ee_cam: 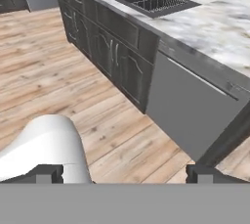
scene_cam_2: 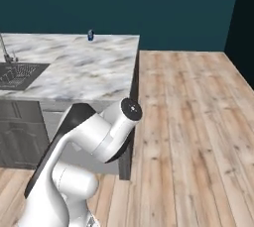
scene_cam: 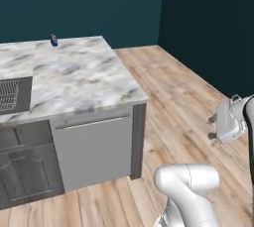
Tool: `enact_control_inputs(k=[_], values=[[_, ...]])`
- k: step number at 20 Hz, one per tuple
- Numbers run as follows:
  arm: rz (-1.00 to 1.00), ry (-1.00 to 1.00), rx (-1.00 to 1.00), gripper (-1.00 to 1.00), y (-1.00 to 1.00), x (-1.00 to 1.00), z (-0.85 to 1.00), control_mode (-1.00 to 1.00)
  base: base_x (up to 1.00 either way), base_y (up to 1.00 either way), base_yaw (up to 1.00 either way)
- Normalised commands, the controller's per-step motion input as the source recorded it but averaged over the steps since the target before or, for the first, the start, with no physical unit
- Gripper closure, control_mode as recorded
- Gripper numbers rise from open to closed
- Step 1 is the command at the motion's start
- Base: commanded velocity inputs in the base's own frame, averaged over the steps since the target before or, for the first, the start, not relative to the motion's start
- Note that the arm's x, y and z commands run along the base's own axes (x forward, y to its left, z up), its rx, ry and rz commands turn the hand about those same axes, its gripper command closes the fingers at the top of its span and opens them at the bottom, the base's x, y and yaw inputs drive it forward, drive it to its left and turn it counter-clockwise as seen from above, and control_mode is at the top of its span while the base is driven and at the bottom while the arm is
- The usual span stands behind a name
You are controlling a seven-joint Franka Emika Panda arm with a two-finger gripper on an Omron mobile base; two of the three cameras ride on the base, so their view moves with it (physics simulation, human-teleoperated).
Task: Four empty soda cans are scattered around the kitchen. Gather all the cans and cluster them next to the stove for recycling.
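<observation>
While the gripper hung over the wood floor with its fingers spread and empty, a small blue soda can stood upright at the marble surface's far edge.

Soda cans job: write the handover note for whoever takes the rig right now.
Gripper: open, holding nothing, out over the wood floor beside the island.
Cans: one small can stands upright near the far edge of the marble island counter, well beyond the sink.
Done: no can collected as far as can be seen.
Left: fetch this can, find the others, cluster all next to the stove.
</observation>
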Motion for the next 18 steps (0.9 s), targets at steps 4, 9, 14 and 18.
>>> enact_control_inputs(k=[4, 9, 14, 18], values=[[0.0, 0.0, 0.0, -1.0, 0.0, 0.0, 0.0, 1.0, 0.53, -0.85, 0.08], [0.0, 0.0, 0.0, -1.0, 0.0, 0.0, 0.0, 1.0, 0.48, -0.79, 0.11], [0.0, 0.0, 0.0, -1.0, 0.0, 0.0, 0.0, 1.0, 0.48, -0.9, 0.07], [0.0, 0.0, 0.0, -1.0, 0.0, 0.0, 0.0, 1.0, 0.9, -0.68, 0.03]])
